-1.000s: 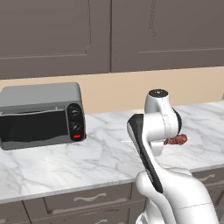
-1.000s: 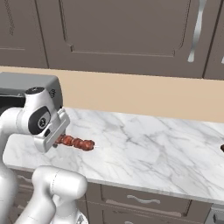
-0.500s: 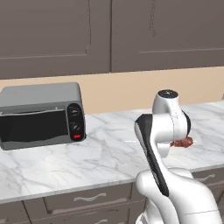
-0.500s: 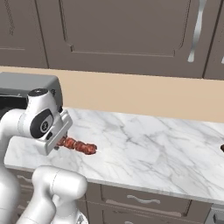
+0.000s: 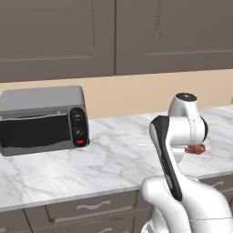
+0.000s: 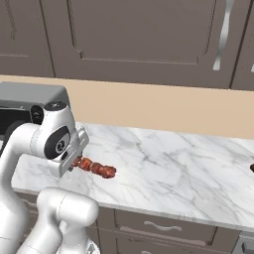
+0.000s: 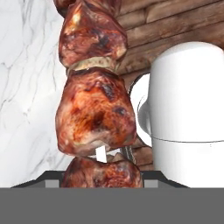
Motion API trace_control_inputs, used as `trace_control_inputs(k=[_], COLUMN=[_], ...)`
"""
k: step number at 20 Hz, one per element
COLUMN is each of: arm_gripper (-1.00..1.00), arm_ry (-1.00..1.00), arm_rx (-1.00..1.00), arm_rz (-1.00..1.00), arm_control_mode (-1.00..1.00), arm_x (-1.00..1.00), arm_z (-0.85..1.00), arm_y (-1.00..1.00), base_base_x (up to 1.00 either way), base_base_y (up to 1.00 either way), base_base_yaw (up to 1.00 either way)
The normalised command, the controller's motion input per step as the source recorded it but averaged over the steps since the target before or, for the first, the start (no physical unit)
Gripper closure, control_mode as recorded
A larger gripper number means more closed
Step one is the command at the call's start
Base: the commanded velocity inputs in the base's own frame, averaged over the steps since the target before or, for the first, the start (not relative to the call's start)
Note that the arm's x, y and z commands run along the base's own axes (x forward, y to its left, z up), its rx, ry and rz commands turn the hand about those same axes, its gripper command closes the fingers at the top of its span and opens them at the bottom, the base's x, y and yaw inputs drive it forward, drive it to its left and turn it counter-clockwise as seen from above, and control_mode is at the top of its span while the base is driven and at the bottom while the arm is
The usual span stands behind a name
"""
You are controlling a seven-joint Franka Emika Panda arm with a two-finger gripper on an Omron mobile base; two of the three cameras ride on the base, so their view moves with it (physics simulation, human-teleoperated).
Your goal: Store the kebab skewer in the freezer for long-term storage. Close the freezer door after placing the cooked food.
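Observation:
The kebab skewer (image 6: 97,169), a row of reddish-brown meat chunks on a pale stick, hangs level just above the marble counter (image 6: 173,168). My gripper (image 6: 75,162) is shut on its near end. In the left base view the meat (image 5: 196,149) pokes out to the right from behind my white arm. In the hand view the chunks (image 7: 94,114) run straight up from between the fingers, with the stick showing between two pieces. The freezer and its door are out of view.
A grey toaster oven (image 5: 43,119) stands on the counter's left end. Dark wall cabinets (image 5: 113,36) hang above a beige backsplash. Drawers (image 6: 163,228) run under the counter. A small dark thing (image 6: 251,168) shows at the right edge.
The arm has swung a little to the right and toward the counter's front edge, carrying the skewer with it. The grip is unchanged.

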Motion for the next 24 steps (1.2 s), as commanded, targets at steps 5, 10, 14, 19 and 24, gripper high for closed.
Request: trace_control_inputs(k=[5,10,14,19,24], arm_gripper=[1.00,1.00,1.00,1.00,1.00], arm_ry=[0.00,0.00,0.00,0.00,0.00], arm_rx=[0.00,0.00,0.00,0.00,0.00], arm_rz=[0.00,0.00,0.00,0.00,0.00], arm_control_mode=[-1.00,1.00,1.00,1.00,1.00], arm_x=[-0.05,-0.06,0.00,0.00,0.00], arm_z=[0.00,0.00,0.00,0.00,0.00], arm_y=[0.00,0.00,0.00,0.00,0.00], base_base_x=[0.00,-0.40,-0.62,-0.60,0.00], base_base_y=[0.00,0.00,-0.08,-0.17,-0.01], base_base_yaw=[0.00,-0.03,-0.31,-0.62,-0.97])
